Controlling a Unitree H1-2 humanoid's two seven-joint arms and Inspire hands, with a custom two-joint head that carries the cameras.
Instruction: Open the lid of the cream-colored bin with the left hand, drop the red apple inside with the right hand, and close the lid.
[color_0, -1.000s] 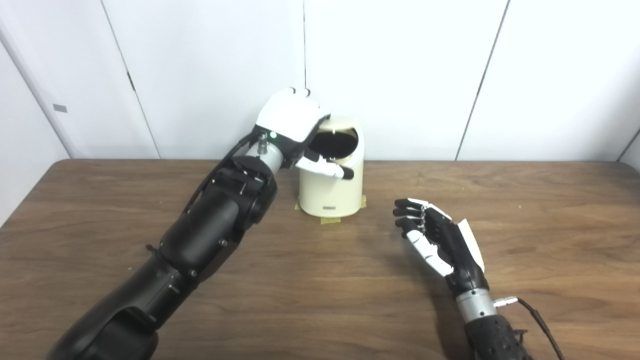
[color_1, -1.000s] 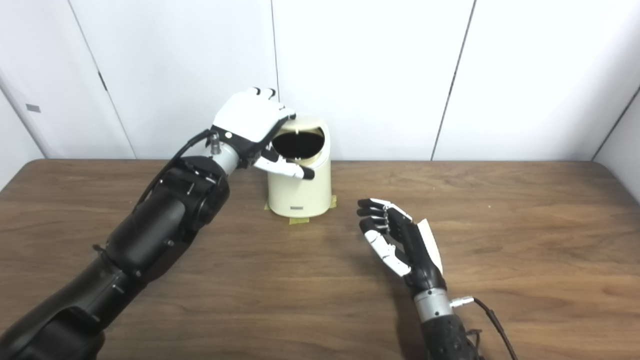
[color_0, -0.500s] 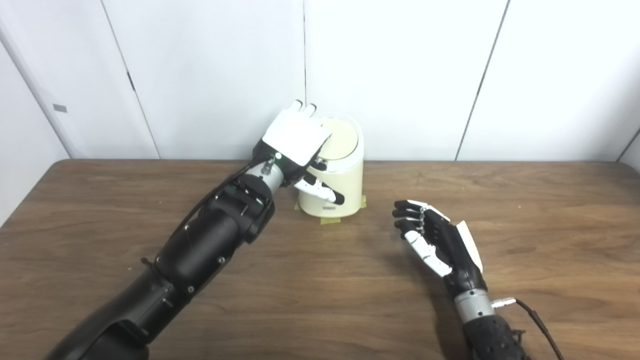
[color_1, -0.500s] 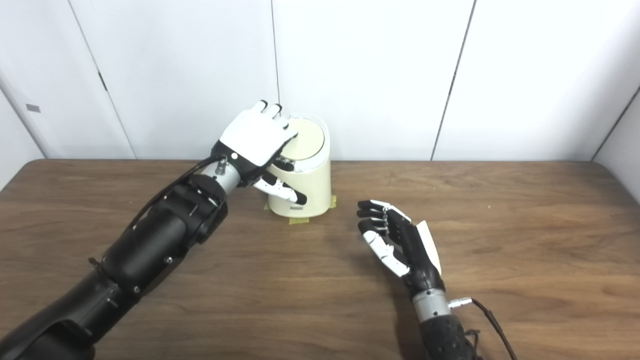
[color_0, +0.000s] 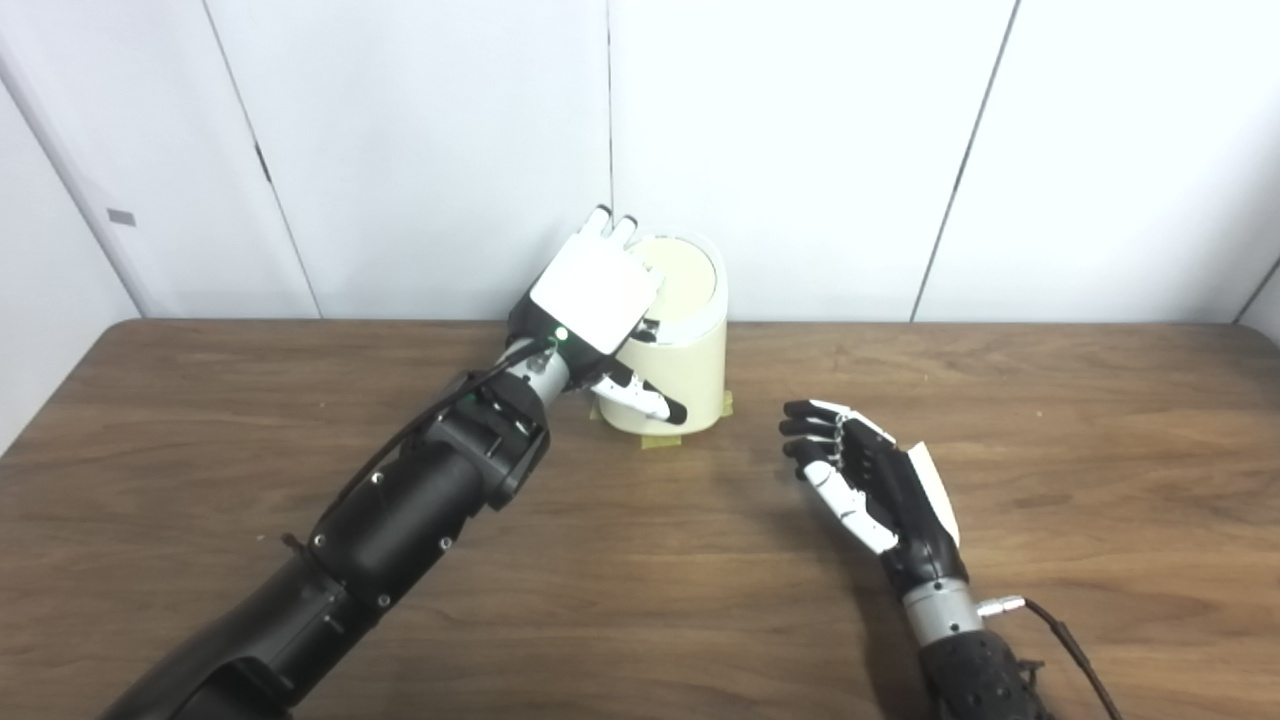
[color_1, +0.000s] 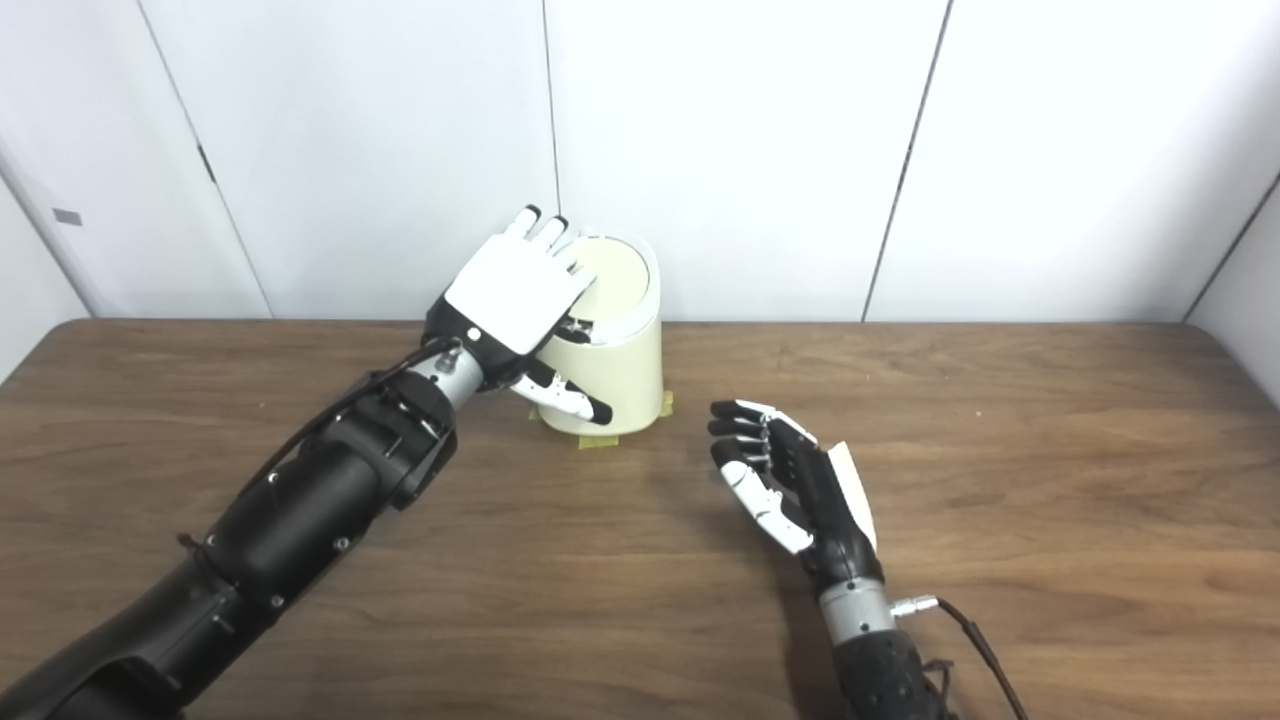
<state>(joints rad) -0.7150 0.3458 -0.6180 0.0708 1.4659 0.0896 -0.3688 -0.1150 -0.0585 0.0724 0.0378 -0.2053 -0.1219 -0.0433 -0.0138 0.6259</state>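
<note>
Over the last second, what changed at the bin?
The lid went from open, showing the dark inside, to closed flat on the cream bin. The left hand came down with it and now rests over the lid's left edge, fingers spread. The right hand stayed open and empty above the table, shifting barely. The bin didn't move. No apple in view.

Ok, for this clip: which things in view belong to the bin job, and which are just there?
Belongs to the job:
- cream-colored bin
- its lid, down over the opening
- left hand, resting on the lid's left edge
- right hand, open and empty above the table
No red apple shows in either view.

Just there:
- yellow tape under the bin's base
- wooden table
</note>
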